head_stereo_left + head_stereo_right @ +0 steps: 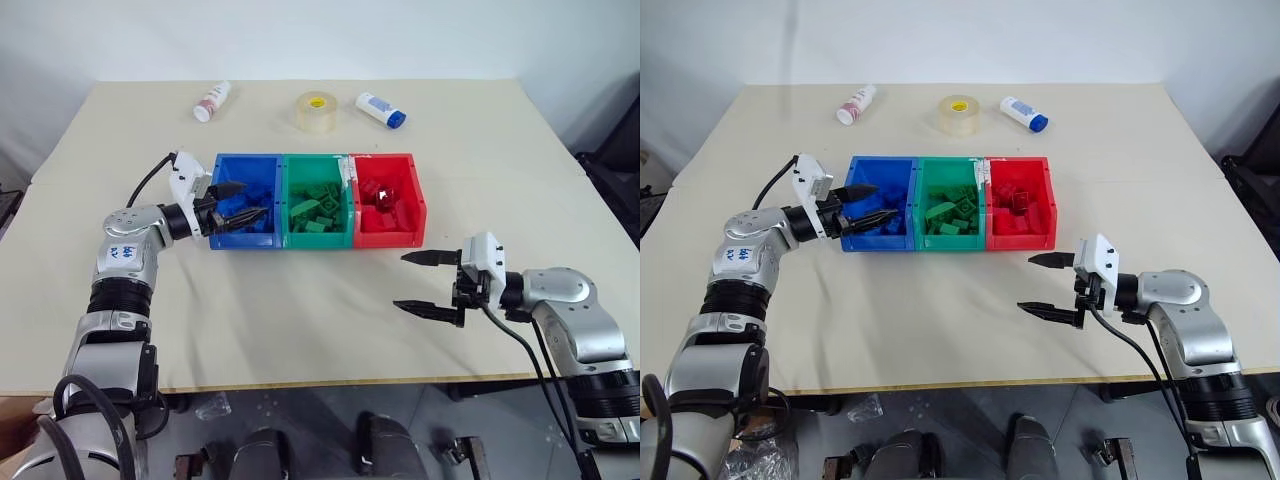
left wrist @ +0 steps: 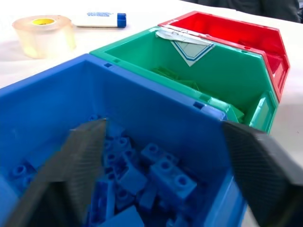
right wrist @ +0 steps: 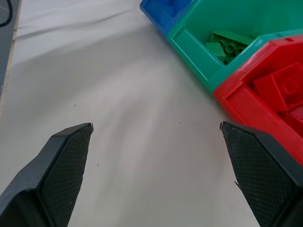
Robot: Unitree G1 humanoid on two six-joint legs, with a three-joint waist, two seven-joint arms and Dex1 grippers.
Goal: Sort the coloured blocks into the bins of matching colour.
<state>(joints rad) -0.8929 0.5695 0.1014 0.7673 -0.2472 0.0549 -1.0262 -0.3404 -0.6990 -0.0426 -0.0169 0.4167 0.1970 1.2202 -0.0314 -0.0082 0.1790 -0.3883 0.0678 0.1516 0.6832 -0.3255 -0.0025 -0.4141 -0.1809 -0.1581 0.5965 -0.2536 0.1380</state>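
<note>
Three joined bins stand in a row at mid-table: the blue bin [image 1: 258, 162], the green bin [image 1: 316, 161] and the red bin [image 1: 400, 236]. Several blue blocks [image 2: 165, 174] lie in the blue bin, green blocks [image 1: 318, 212] in the green one, red blocks [image 1: 385, 198] in the red one. My left gripper [image 1: 250, 200] hangs over the blue bin's left side, open, with nothing between its fingers. My right gripper [image 1: 401, 281] hovers open and empty over bare table in front of the red bin, pointing left.
Along the far side of the table lie a clear tape roll [image 1: 316, 110], a white bottle with a red label [image 1: 211, 102] and a white bottle with a blue cap [image 1: 381, 109]. A paper label [image 2: 189, 47] is stuck on the green bin's wall.
</note>
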